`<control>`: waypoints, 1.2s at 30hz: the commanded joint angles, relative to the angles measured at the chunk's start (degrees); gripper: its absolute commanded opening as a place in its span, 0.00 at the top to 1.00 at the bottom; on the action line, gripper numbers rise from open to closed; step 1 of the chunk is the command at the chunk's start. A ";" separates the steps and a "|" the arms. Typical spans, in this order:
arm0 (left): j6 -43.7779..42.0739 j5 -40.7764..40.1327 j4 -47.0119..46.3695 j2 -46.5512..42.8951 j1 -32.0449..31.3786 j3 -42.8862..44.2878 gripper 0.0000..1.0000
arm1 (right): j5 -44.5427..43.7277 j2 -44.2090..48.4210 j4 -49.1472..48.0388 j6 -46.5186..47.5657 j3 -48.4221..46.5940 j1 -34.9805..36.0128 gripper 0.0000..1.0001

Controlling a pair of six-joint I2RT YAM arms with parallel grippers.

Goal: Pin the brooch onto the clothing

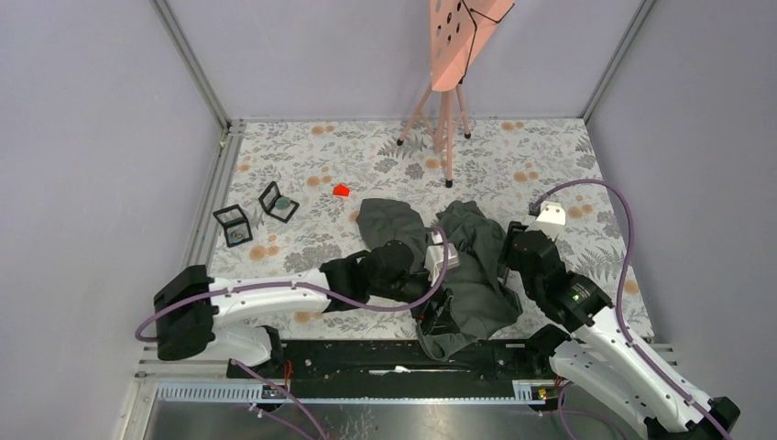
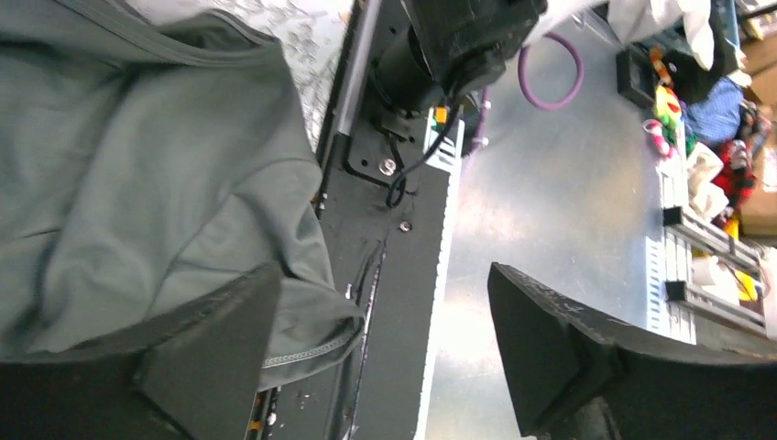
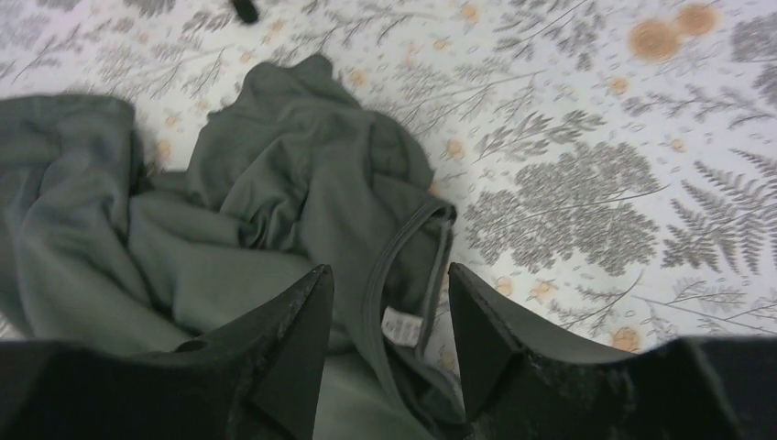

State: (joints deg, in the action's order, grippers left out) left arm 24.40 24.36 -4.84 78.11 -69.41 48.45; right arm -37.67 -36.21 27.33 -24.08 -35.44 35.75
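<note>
Two tools empty: left tool (image 2: 380, 275) wide, right tool (image 3: 387, 270) parted; T-shirt (image 1: 476, 275) hem overhangs near edge of table (image 1: 550, 156).

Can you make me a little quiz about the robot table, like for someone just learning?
1. True or false: the dark grey soft T-shirt lies neatly flat on the flowery tablecloth.
2. Pick one: how many small black-framed square boxes sit on the cloth, on the left arm's side of the shirt? A) one B) two C) four
3. Fill the gap: the fingers of the left gripper and the right gripper stand apart, so both are ___.

Key: 1 false, it is bunched up. 2 B. 3 open.
</note>
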 commanded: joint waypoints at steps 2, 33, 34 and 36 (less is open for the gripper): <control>-7.57 -14.00 8.33 -7.64 2.41 5.72 0.06 | 13.60 0.34 6.07 -3.38 -2.71 -0.34 0.42; 4.96 -14.62 10.86 35.46 34.61 30.25 0.29 | 41.02 -10.08 -10.69 -24.12 15.86 21.87 0.50; 4.96 -14.56 11.36 35.95 34.60 30.78 0.29 | 40.78 -9.65 -9.70 -24.49 15.56 23.04 0.50; 4.91 -14.60 11.44 36.60 34.60 30.99 0.28 | 40.18 -8.55 -7.88 -25.26 15.05 25.40 0.49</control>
State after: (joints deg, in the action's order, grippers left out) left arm 29.02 8.43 7.07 113.47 -34.81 76.31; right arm 2.28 -46.02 17.65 -47.29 -19.73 57.39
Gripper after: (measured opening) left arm 0.710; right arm 0.500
